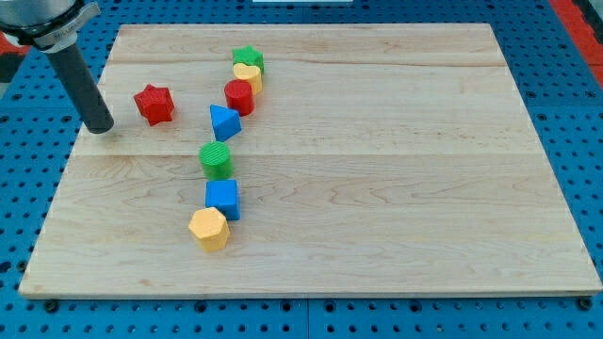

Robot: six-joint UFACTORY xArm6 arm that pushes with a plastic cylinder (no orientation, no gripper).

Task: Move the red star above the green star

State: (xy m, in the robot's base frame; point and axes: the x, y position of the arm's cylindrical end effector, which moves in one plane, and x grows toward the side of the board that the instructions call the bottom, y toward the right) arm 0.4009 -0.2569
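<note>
The red star (154, 104) lies on the wooden board (377, 169) at the upper left. The green star (249, 58) sits near the view's top, to the right of and above the red star, touching a yellow block (248, 74) just below it. My tip (100, 127) rests on the board to the left of the red star and slightly below it, a short gap apart from it.
A red cylinder (239, 96) sits below the yellow block. Below it come a blue triangle (223, 121), a green cylinder (216, 160), a blue cube (223, 198) and a yellow hexagon (208, 228) in a rough column. A blue pegboard (584, 113) surrounds the board.
</note>
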